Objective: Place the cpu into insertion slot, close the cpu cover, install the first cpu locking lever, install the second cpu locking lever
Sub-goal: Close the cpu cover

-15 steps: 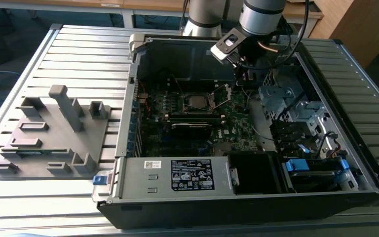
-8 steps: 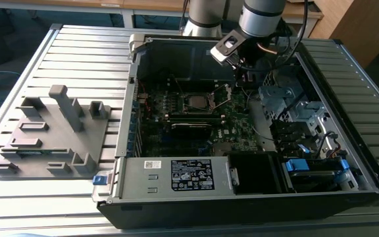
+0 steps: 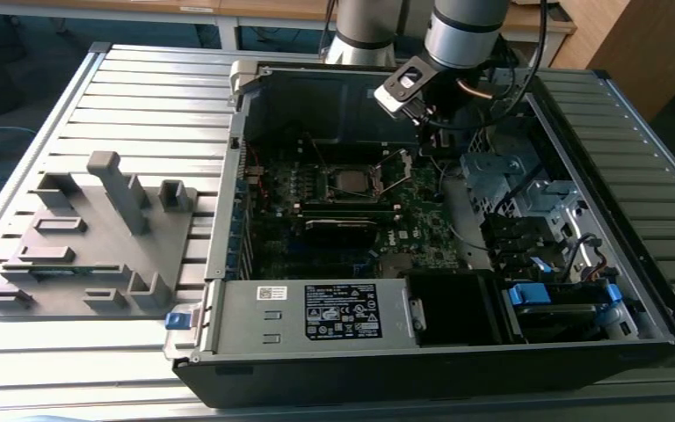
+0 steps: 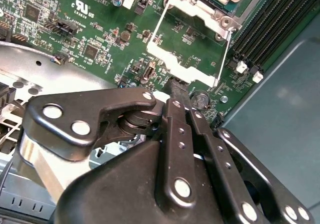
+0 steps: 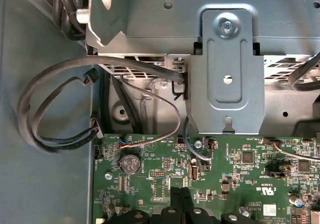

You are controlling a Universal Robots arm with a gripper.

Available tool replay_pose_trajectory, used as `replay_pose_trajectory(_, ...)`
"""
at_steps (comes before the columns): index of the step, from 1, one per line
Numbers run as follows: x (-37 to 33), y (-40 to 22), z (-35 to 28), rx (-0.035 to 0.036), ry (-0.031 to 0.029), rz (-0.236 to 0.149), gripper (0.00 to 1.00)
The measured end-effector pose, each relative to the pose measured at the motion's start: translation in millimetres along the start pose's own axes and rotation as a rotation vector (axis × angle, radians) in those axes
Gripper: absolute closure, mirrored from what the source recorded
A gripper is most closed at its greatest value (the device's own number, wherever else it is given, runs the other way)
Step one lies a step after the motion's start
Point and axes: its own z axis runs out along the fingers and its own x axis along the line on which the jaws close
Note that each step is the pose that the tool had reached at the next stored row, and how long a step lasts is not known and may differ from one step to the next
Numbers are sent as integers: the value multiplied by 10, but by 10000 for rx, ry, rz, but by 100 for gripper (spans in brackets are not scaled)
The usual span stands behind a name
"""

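One slatted metal surface (image 3: 138, 79) bears the open computer case (image 3: 431, 374) and grey fixture (image 3: 91, 237), wooden furniture (image 3: 631, 35) behind; the pincer (image 4: 178, 85) sits closed together at the opened cpu cover (image 4: 171, 62).

The arm (image 3: 467, 31) is a smooth silver-grey tube. A grey camera block (image 3: 402, 88) with a black face sits at its wrist, and black cables (image 3: 523, 75) loop beside it. The gripper (image 4: 178, 86) is matte black. Its flat linkage bars (image 4: 172, 149) are pinned with round silver rivets (image 4: 182, 188) over a brushed-metal bracket (image 4: 37, 159).
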Motion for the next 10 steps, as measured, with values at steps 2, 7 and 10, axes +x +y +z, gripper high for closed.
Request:
replay_pose_trajectory(2,0,-18,1,-1,4,0,90)
replay_pose_trajectory(7,-1,-164,-2,-75,38,1,90)
replay_pose_trajectory(10,-3,-300,-6,-181,43,-1,90)
